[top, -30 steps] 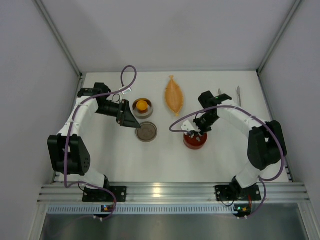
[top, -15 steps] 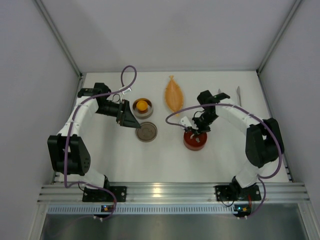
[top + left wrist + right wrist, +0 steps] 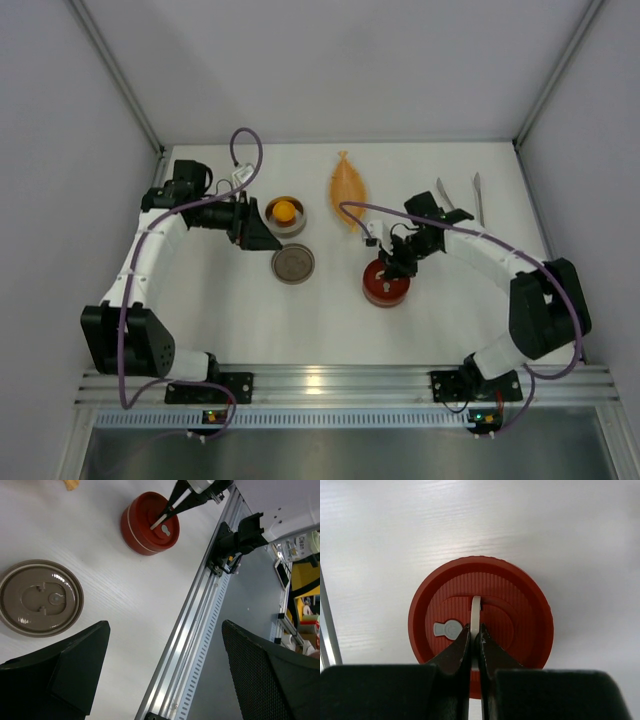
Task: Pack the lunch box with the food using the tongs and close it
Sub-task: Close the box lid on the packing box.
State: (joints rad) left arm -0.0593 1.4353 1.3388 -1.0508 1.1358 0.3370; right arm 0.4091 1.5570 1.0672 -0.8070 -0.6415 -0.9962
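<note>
An open round steel tin (image 3: pixel 286 224) of the lunch box holds an orange-yellow piece of food (image 3: pixel 285 210). Its brown lid (image 3: pixel 293 265) (image 3: pixel 40 597) lies flat in front of it. My left gripper (image 3: pixel 264 236) (image 3: pixel 165 670) hovers open and empty just left of the tin and lid. My right gripper (image 3: pixel 394 264) (image 3: pixel 475 637) is shut on the upright white handle (image 3: pixel 476 609) of the red round container's lid (image 3: pixel 386 285) (image 3: pixel 520 620) (image 3: pixel 149 522). The silver tongs (image 3: pixel 478 196) lie at the back right, untouched.
A flat orange leaf-shaped dish (image 3: pixel 347 188) lies at the back centre, between the two arms. The aluminium rail (image 3: pixel 195 615) runs along the table's near edge. White walls close in the left, right and back sides.
My left arm has swung outward to the left, its gripper staying open by the tin. My right wrist has turned while still pinching the handle, and the red container has shifted slightly left.
</note>
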